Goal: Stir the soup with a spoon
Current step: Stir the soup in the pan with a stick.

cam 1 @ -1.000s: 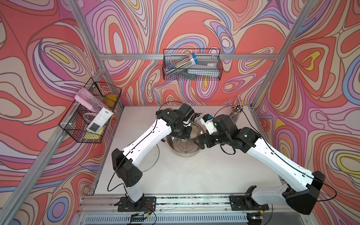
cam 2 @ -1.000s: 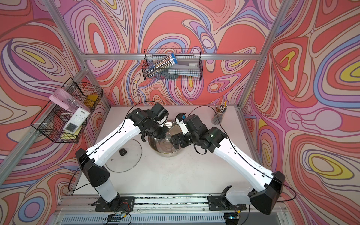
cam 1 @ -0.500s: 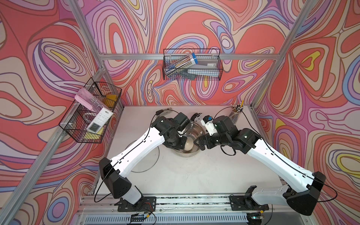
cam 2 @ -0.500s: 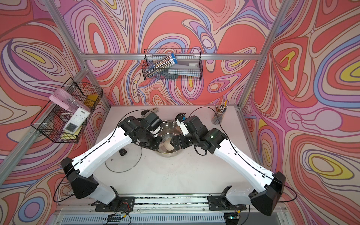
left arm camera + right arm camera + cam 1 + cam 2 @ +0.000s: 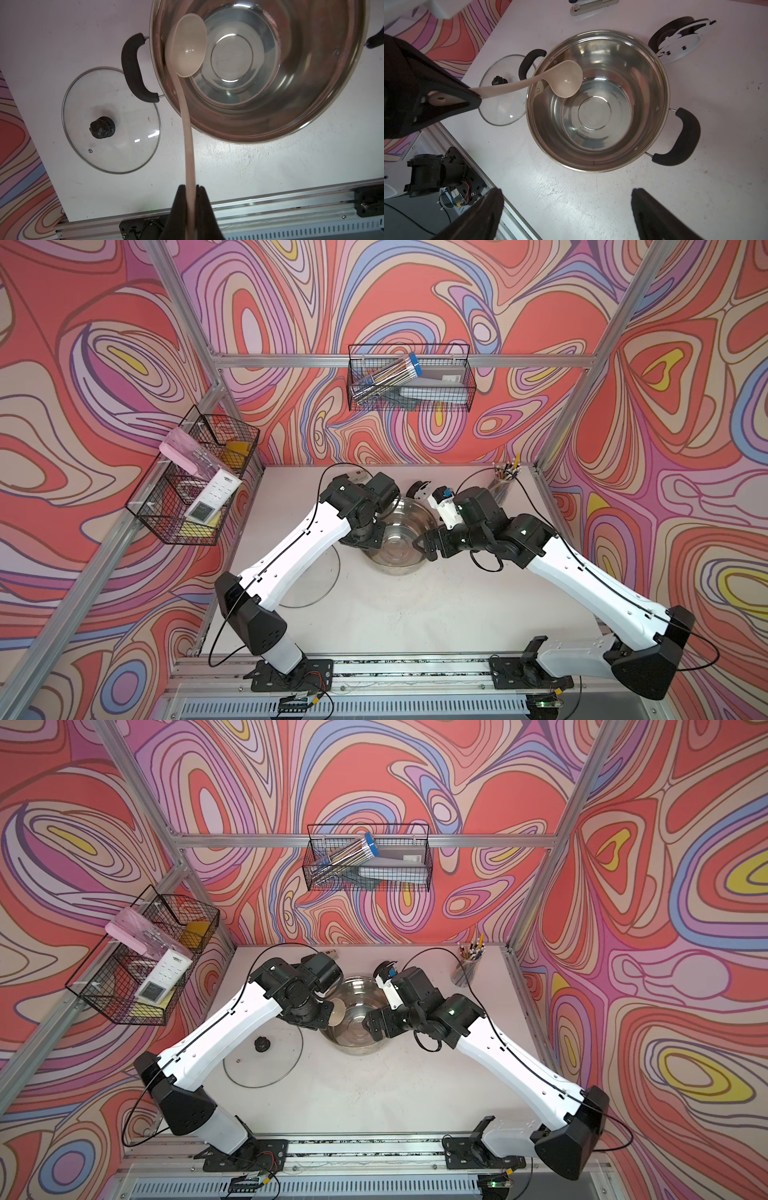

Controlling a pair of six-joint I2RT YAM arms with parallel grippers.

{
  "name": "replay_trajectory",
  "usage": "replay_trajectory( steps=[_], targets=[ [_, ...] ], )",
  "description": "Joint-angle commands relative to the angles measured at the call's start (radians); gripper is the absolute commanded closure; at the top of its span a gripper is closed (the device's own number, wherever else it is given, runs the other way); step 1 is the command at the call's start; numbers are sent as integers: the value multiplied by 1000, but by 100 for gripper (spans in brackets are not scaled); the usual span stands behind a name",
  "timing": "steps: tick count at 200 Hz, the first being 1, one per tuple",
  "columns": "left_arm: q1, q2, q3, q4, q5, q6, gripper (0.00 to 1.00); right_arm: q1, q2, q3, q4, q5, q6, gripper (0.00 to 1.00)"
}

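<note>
left gripper (image 5: 190,187) pinching spoon (image 5: 187,47), wrist views only

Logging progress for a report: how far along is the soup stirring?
Done: the glass lid lies on the table beside the pot, and the left gripper is shut on the spoon handle. In hand: the spoon's bowl circles inside the pot near its wall, seemingly above the clear liquid. Left: more stirring. The right gripper is open, empty.

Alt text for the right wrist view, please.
The left gripper holds the cream spoon by its handle, bowl just inside the steel pot. A glass lid lies beside the pot; the right gripper is open.
</note>
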Motion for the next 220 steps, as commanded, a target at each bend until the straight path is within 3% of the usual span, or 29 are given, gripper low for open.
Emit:
replay_trajectory(
  steps=[1,60,146,220],
  targets=[
    [5,54,60,15,-49,27,100,8,-31,-12,-2,13,-2,2],
    [-3,153,169,93,78,49,100,8,-46,-13,-20,42,-8,2],
    [-59,104,67,118,255,22,100,7,-38,-16,-18,48,-10,2],
    [-74,-25,-74,28,166,4,100,8,-6,-7,17,9,7,2]
  ],
)
